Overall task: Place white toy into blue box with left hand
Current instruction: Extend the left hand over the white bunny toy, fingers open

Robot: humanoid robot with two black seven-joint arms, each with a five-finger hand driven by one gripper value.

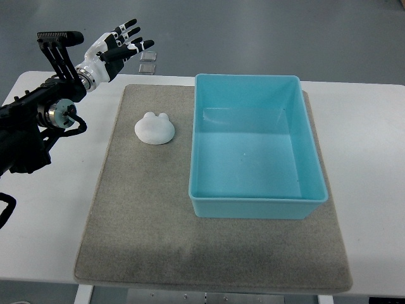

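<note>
The white toy, a small rounded figure with two ear bumps, lies on the grey mat just left of the blue box. The box is a light blue rectangular bin with nothing in it. My left hand is raised over the table's far left corner, well behind and to the left of the toy, with fingers spread and holding nothing. Its black forearm comes in from the left edge. The right arm does not show.
A white table carries the mat. Two small grey squares sit on the floor beyond the table's far edge, near my left hand.
</note>
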